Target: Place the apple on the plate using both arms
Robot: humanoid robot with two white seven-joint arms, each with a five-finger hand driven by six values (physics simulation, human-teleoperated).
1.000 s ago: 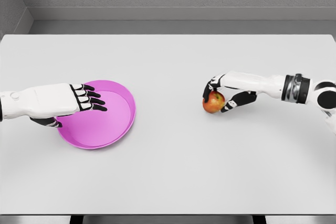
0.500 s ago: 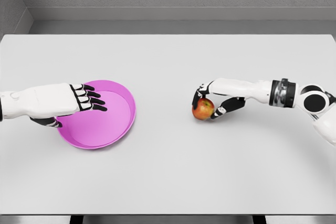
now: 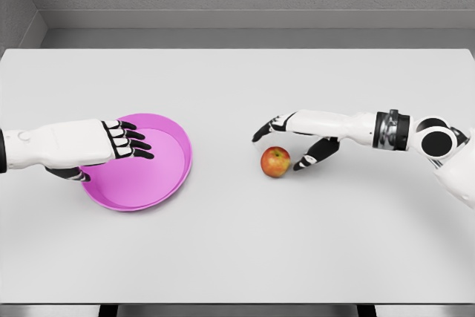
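Note:
A red-yellow apple (image 3: 276, 162) rests on the white table, right of centre. My right hand (image 3: 283, 145) hovers just above and behind it with the fingers spread, not touching it. The pink plate (image 3: 167, 177) lies at the left. My left hand (image 3: 111, 145) is over the plate's left part, fingers stretched above the inside and thumb over the near-left rim; a grip on the rim is not clear.
The white table (image 3: 237, 243) stretches wide around both objects. A grey wall runs along its far edge. Between plate and apple lies a bare strip of tabletop.
The right hand carried the apple leftward toward the plate, set it on the table and opened its fingers. The left hand and plate stayed put.

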